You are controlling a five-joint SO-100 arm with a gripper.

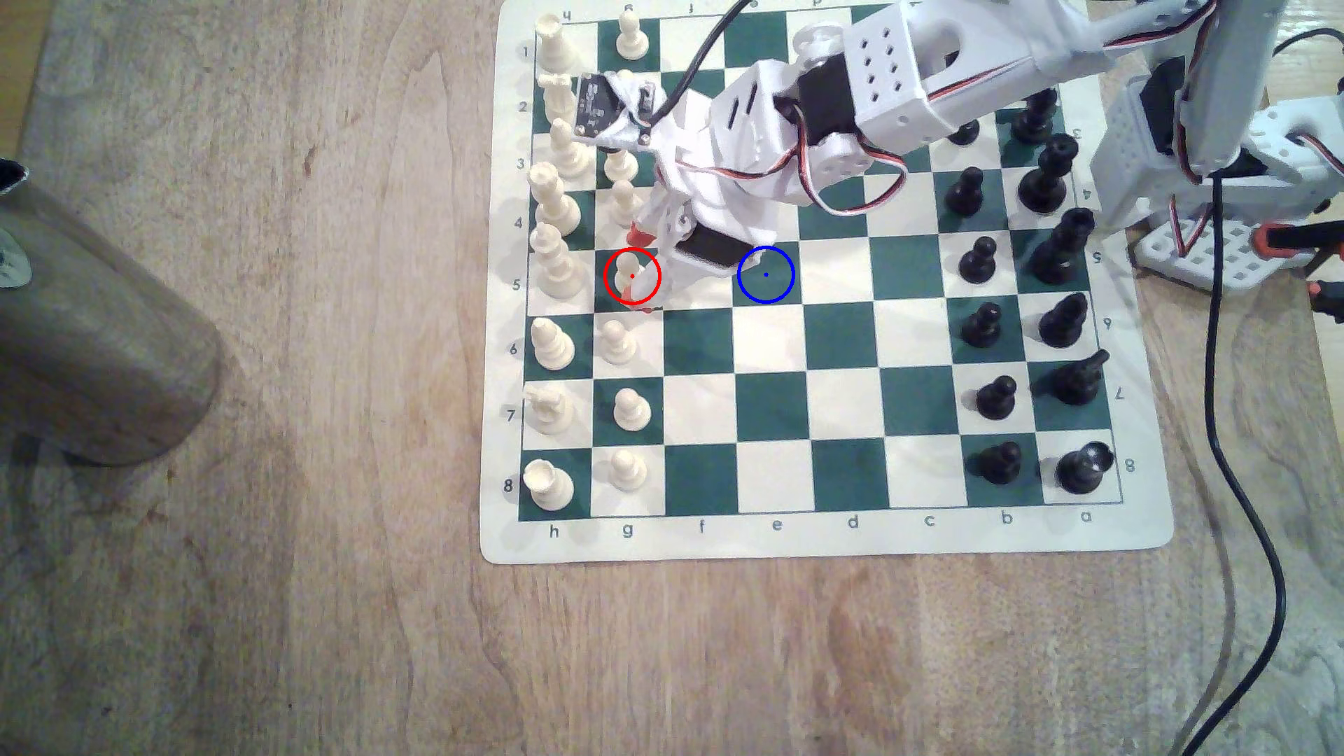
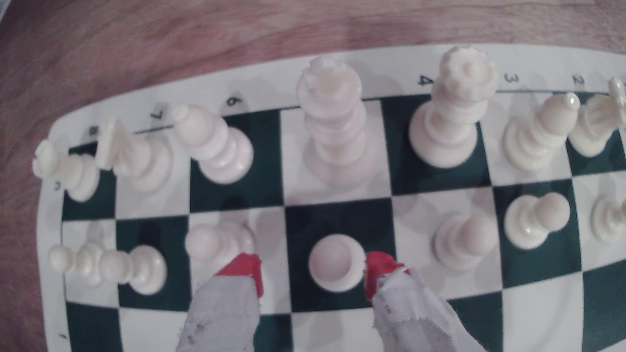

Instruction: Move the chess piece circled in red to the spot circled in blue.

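One wooden table under chessboard; metal cylinder beside.

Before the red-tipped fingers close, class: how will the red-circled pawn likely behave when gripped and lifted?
The red-circled pawn looks like rigid moulded plastic, so probably stiff and light. Its round, smooth head may slip between the fingertips if pinched high. Its flared base should keep it upright, though an uneven nudge could tip it toward the neighbouring pawn. The gripper stands open around it.

Soft, even room light falls across the board, with faint short shadows beside the pieces. The exterior view is fairly sharp. The wrist view looks hazy, perhaps slightly defocused, and bows strongly at its edges.
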